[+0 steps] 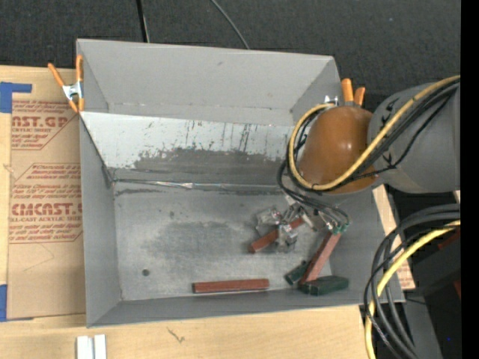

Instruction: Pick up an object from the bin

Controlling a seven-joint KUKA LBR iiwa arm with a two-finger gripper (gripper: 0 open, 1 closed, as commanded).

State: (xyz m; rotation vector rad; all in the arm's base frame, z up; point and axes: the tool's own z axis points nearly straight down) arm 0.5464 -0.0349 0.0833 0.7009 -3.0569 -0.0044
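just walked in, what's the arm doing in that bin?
The arm reaches in from the right, with its tool low over the bin floor, right of centre, at a short reddish-brown stick. No grasp can be confirmed. A long reddish-brown bar and a brown stick with dark green pieces lie nearby, untouched.

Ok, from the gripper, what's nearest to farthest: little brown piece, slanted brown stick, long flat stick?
1. Little brown piece, right beside the gripper.
2. Slanted brown stick, lower right in the camera view, by the green piece.
3. Long flat stick, along the bin floor's front edge.
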